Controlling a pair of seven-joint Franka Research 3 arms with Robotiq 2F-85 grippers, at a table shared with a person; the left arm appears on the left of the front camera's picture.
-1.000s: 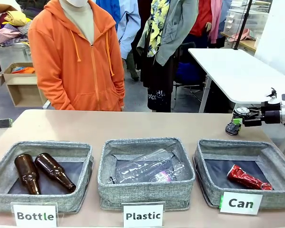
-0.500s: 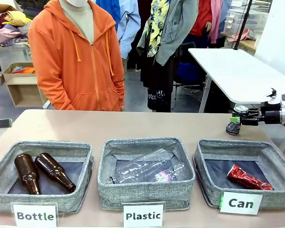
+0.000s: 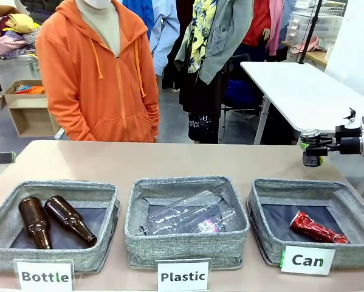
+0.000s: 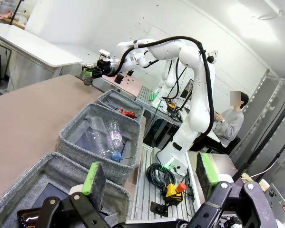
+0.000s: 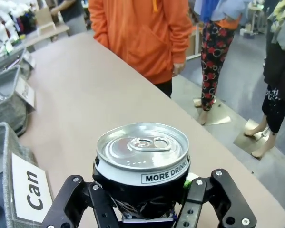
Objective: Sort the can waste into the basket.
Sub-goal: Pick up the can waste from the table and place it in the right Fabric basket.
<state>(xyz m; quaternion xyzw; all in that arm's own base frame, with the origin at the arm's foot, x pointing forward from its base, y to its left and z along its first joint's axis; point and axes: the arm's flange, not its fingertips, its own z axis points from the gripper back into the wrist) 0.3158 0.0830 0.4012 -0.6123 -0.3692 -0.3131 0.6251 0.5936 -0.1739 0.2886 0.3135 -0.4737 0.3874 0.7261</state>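
At the right edge of the front frame, the right hand is gripping the dark silver-topped crushed can above the bench. Lower right, the flattened red can is lying in the grey woven "Can" basket. The left hand is gaping wide, holding nothing.

Two brown glass bottles lie side by side in the grey bin labelled "Bottle". Clear plastic bottles fill the middle bin labelled "Plastic", while a person in an orange hoodie stands behind the table
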